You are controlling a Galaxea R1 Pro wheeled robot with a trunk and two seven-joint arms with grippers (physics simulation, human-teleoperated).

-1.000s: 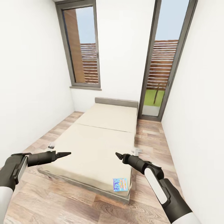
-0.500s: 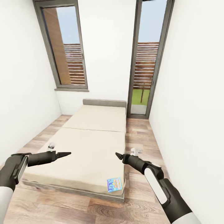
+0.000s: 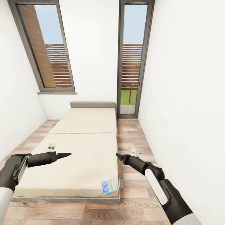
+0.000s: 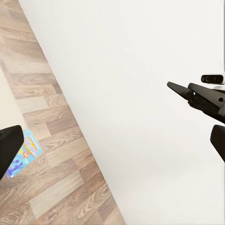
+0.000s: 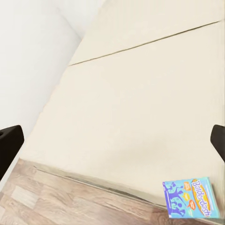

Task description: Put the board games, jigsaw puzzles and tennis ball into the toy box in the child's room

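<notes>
1. Low beige bed w/ grey frame stands lengthwise on the wood-plank floor, headboard at the far white wall, between a grey-framed window and a tall glass door.
2. One flat blue board game box w/ colourful print lies on the mattress at its near right corner, touching the bed edge. Also seen in right wrist view and in left wrist view.
3. Left black gripper is held over the left part of the bed, tips pointing to the right. Fingers look together in head view, but I cannot tell for sure.
4. Right black gripper hovers at the right bed edge, pointing left. Fingers are apart, open.
5. The game box is farther from the robot than both grippers, below the right gripper's tip in head view, well apart from the left one. No touching.
6. In left wrist view the right gripper shows in front of the white side wall
</notes>
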